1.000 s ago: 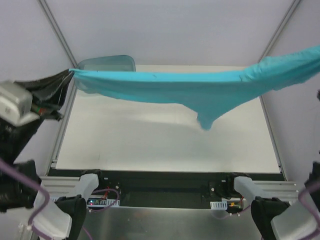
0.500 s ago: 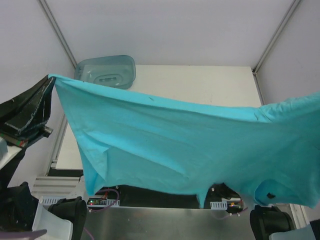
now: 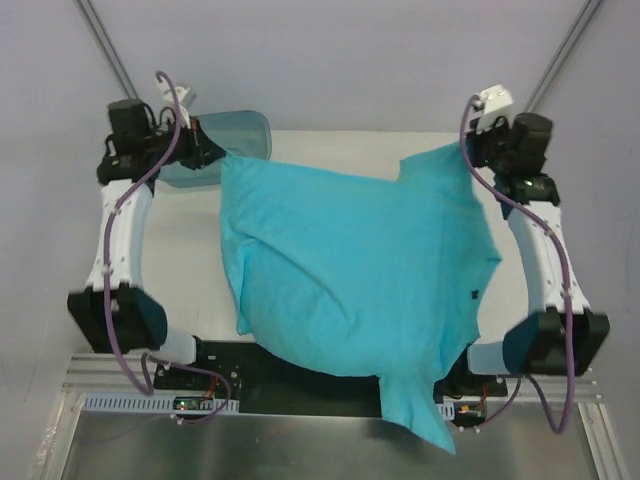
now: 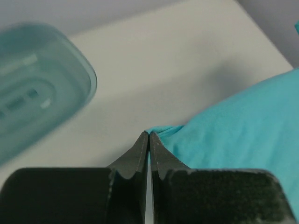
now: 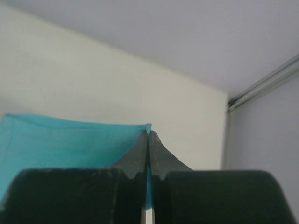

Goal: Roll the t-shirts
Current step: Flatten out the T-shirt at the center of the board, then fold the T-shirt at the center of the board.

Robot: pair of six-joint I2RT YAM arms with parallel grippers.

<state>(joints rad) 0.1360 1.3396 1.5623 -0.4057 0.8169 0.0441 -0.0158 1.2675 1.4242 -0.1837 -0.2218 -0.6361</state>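
The left hand (image 3: 212, 153) and right hand (image 3: 469, 150) each pinch a far corner of the t-shirt (image 3: 350, 280). It is held spread in the air above the worktop (image 3: 180, 260), with its near end hanging free. I think this is the laying-flat step. Next, lay it down, let go gently, then roll.

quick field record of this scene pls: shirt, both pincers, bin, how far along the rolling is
garment: plain turquoise short-sleeved t-shirt, unrolled, held spread in the air above the white table
near end: hangs in the air
left pincer: shut on one far corner of the t-shirt
right pincer: shut on the other far corner
bin: translucent blue-green plastic bin, far left of the table, beside the left pincer
rolling: not yet begun
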